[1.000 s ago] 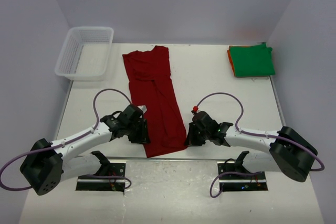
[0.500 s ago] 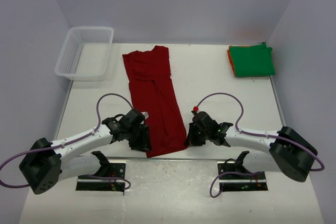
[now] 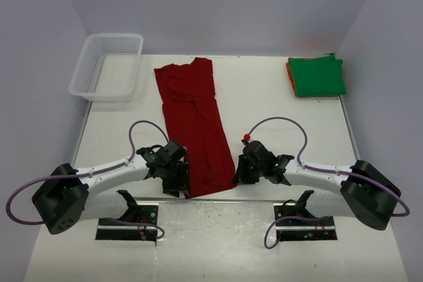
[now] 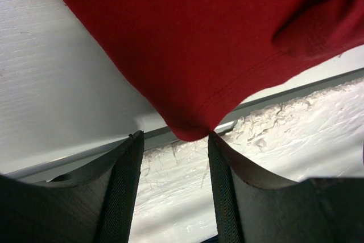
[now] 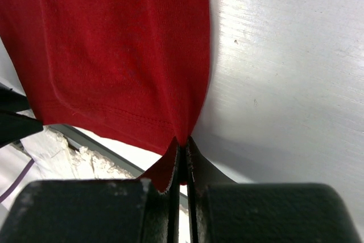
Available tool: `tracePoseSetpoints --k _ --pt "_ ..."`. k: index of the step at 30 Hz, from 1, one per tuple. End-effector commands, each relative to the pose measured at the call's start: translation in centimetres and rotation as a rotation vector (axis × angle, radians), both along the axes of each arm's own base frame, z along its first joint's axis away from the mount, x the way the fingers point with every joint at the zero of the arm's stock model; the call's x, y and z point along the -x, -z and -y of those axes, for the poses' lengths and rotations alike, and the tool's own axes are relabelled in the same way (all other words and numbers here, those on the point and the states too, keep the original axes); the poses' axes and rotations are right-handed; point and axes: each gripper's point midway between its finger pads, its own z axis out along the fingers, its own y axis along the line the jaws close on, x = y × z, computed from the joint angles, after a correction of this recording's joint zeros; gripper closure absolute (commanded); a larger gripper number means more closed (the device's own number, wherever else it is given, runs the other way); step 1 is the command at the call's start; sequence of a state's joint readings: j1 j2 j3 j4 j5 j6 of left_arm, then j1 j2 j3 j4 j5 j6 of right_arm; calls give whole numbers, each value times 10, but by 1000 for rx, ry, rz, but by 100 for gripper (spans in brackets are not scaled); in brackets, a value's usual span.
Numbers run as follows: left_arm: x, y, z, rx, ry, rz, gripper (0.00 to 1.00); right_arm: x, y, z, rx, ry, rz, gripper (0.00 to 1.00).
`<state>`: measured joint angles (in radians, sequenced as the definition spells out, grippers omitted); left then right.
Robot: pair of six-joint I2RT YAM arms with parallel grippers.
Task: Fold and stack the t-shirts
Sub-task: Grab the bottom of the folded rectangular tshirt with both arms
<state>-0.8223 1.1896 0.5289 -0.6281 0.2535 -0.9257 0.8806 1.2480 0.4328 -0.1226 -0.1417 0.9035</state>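
Step in hand: seizing the hem of the dark red t-shirt [image 3: 193, 120]. Right pincer [image 5: 182, 151] is clamped on one hem corner. Left pincer [image 4: 173, 139] stands parted, the other corner just ahead of its tips, ungripped. Next, in judgement: advance left, close

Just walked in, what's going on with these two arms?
They are folding shirts. A dark red shirt lies as a long strip on the table. The right gripper pinches its near right corner; the left gripper is open at the near left corner. A folded green shirt sits on an orange one at the far right.
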Motion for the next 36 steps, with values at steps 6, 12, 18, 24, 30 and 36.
tracePoseSetpoints --k 6,12,18,24,30,36 --pt "-9 4 13 6 -6 8 51 1 1 7 12 -7 25 100" --pt "-10 5 16 23 -8 5 66 1 2 8 14 -6 25 100" --pt "-6 4 17 43 -20 -8 98 1 4 6 17 -17 20 100" --pt "-2 -7 19 97 -51 1 100 0 2 6 42 -49 40 100" --pt "-1 -33 21 142 -85 43 100 -6 -20 8 76 -84 107 100" --pt "-9 -43 20 136 -113 86 100 -29 -71 -5 87 -119 205 100"
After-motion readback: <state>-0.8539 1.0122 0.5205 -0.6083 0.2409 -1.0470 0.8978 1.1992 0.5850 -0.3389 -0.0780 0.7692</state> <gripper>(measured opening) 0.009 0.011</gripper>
